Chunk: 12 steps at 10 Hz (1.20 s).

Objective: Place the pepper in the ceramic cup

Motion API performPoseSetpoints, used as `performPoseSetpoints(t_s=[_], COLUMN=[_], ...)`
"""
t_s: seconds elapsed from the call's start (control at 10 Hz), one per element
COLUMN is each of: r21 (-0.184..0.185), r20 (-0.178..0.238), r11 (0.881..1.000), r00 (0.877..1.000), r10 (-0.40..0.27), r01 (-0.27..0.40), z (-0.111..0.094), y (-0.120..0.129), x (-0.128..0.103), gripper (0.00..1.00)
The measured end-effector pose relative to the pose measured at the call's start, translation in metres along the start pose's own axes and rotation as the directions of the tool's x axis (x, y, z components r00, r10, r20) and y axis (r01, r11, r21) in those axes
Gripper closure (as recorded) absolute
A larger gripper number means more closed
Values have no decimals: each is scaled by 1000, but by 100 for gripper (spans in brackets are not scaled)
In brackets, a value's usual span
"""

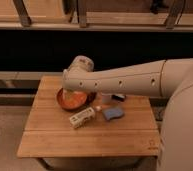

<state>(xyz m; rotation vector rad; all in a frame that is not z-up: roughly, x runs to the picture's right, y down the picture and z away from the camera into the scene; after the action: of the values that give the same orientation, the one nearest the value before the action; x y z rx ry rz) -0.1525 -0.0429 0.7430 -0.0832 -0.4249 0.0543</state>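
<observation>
My arm reaches from the right across the wooden table (90, 137), and its wrist ends above the table's far left part. The gripper (67, 93) hangs down from the wrist over the orange-red bowl (75, 102), mostly hidden by the arm, with nothing seen in it. The ceramic cup (106, 99) peeks out pale just under the arm's lower edge, right of the bowl. A small dark thing beside it, which I take for the pepper (119, 97), lies on the table, partly covered by the arm.
A pale labelled bottle (82, 117) with a white cap lies on its side in front of the bowl. A blue pad (113, 113) lies right of it. Behind the table runs a dark gap under a railing.
</observation>
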Motion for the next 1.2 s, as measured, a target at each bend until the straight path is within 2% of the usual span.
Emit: performPoseSetpoints(t_s=[0.1,0.2,0.3,0.4,0.5,0.6,0.7,0.9,1.0,1.1,1.2], r21=[39,51,42,3,-31,-60,-79,-80,-80,-84,-91], r20=[22,30,26,1,-22,-45,-60,-59,-55,-52,-53], r11=[999,996,988,963,938,911,892,891,885,860,826], r00=[999,997,988,963,938,913,895,894,888,864,831], r10=[30,71,150,269,345,405,442,444,456,501,554], r01=[-31,-72,-151,-269,-345,-407,-446,-448,-459,-504,-556], z=[4,7,12,20,25,29,32,32,32,32,33], y=[-21,-29,-28,-12,5,19,29,29,29,30,33], x=[7,13,24,39,48,54,56,56,56,60,64], gripper=[20,20,20,20,20,20,20,20,20,20,20])
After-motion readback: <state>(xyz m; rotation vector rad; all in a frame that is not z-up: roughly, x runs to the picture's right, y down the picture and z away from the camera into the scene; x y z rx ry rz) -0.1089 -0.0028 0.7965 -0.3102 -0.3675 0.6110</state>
